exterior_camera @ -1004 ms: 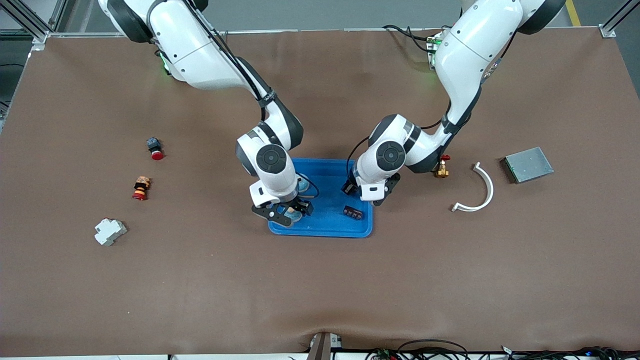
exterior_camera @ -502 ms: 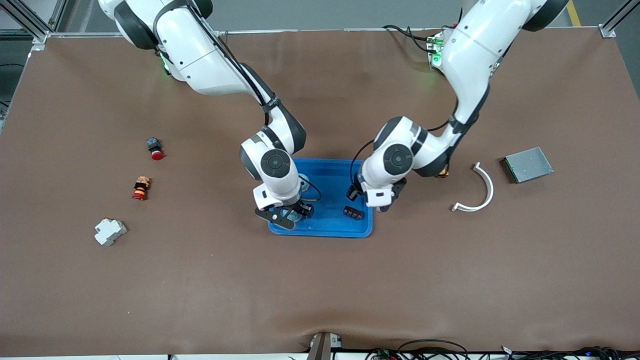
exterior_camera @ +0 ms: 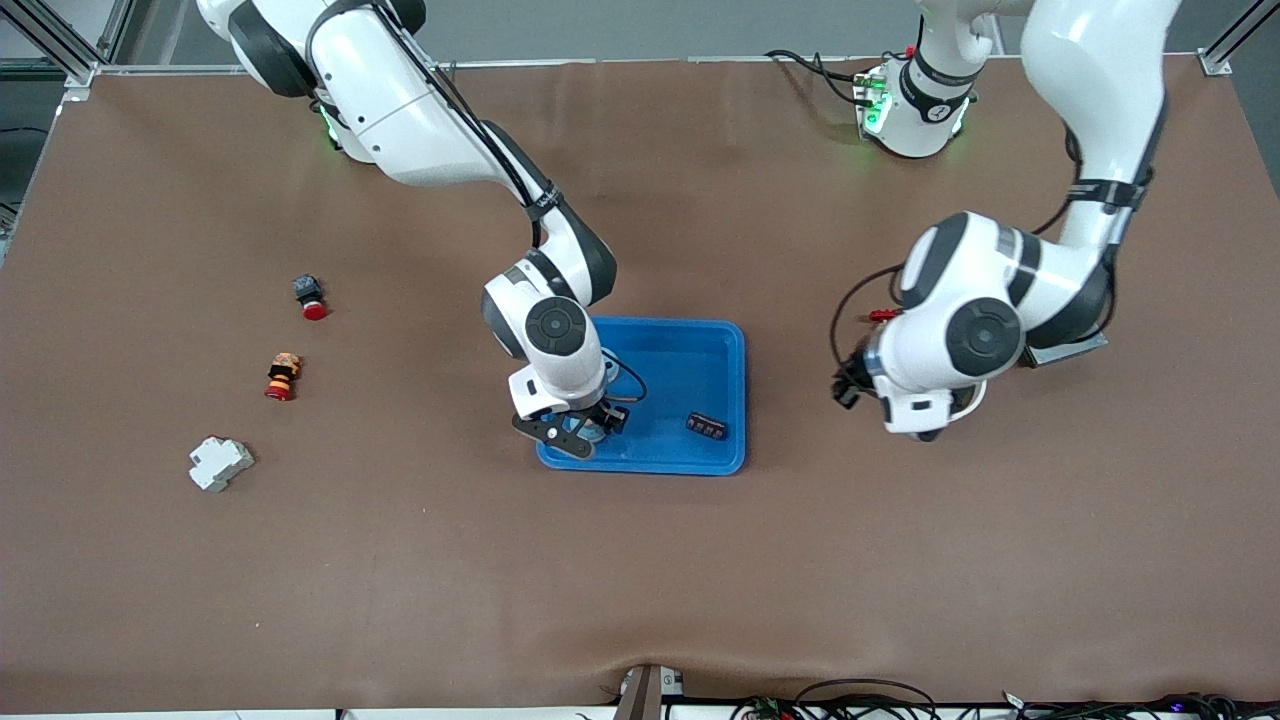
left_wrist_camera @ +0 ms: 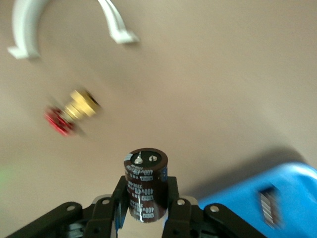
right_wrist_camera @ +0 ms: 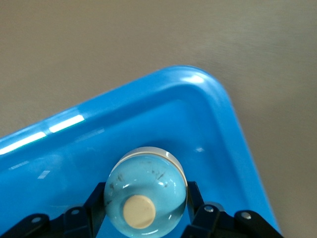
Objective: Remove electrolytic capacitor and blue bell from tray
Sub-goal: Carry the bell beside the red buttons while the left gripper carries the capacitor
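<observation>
My left gripper (left_wrist_camera: 144,210) clamps a dark brown cylindrical capacitor (left_wrist_camera: 145,184) upright, terminals showing on its flat top, up over bare brown tabletop (exterior_camera: 640,580) toward the left arm's end. Near it lie a white curved bracket (left_wrist_camera: 27,29) and a brass fitting with a red knob (left_wrist_camera: 72,110). My right gripper (right_wrist_camera: 144,210) pinches a glossy pale-blue domed bell (right_wrist_camera: 146,194) with a cream button, low in the blue plastic tray (exterior_camera: 700,345), at the corner nearest the front camera. A small dark component (exterior_camera: 706,427) shares the tray.
</observation>
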`<state>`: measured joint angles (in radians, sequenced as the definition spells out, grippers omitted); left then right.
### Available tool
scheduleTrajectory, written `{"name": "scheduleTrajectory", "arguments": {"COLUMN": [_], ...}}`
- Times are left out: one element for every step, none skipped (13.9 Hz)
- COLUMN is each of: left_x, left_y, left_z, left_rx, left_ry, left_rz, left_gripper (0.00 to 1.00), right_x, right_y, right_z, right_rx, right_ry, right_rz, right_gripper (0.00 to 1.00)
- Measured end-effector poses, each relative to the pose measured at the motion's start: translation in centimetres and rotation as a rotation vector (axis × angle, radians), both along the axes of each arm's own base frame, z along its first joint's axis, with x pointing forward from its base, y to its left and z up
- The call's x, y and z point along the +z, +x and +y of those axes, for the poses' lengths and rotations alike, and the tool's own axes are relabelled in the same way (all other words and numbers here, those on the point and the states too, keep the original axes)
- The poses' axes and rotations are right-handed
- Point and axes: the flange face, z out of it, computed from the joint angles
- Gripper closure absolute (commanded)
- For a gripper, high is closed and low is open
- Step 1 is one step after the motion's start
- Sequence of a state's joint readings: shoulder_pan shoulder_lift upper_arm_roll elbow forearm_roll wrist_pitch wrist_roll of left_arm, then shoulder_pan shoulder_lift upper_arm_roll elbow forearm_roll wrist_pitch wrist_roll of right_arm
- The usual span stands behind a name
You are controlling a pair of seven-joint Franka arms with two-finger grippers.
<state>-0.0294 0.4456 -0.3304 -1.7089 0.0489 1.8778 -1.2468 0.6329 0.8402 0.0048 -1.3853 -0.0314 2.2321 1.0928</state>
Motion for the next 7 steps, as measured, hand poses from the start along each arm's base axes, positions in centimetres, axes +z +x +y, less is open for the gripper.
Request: {"name": "scheduleTrajectory", "arguments": {"left_x": [-1.0,-2.1,-3.2,-4.1,-4.8,-5.3,-6.0], "left_y": [0.0,-0.2,-0.5,-0.8,-1.1,-1.3,-1.5], "left_z": [2.3,4.5,6.6,8.7,10.7,12.6,14.5], "left_rx": [-0.02,-0.046,-0.076,-0.1,-0.12,-0.14,-0.157], "left_ry": [0.035,0.066,0.089,0.098,0.094,0.083,0.066], "left_rz": [0.02,0.038,0.058,0.078,0.097,0.111,0.115], "left_gripper": [1.0,1.0,1.0,1.0,1.0,1.0,1.0], "right_x": [1.5,3.5,5.4,7.1,8.7,10.3,11.5], "right_y": [0.2,0.4,0.7,1.1,2.1,3.4,4.8], "right_z": [0.0,-0.1,-0.5,-1.4,-2.9,-5.1,-7.9], "right_rx": [0.011,0.057,0.14,0.237,0.329,0.412,0.485], "right_ry": [-0.034,-0.066,-0.091,-0.104,-0.102,-0.092,-0.082], "right_rz": [0.043,0.085,0.122,0.15,0.16,0.163,0.167], "right_gripper": [1.0,1.0,1.0,1.0,1.0,1.0,1.0]}}
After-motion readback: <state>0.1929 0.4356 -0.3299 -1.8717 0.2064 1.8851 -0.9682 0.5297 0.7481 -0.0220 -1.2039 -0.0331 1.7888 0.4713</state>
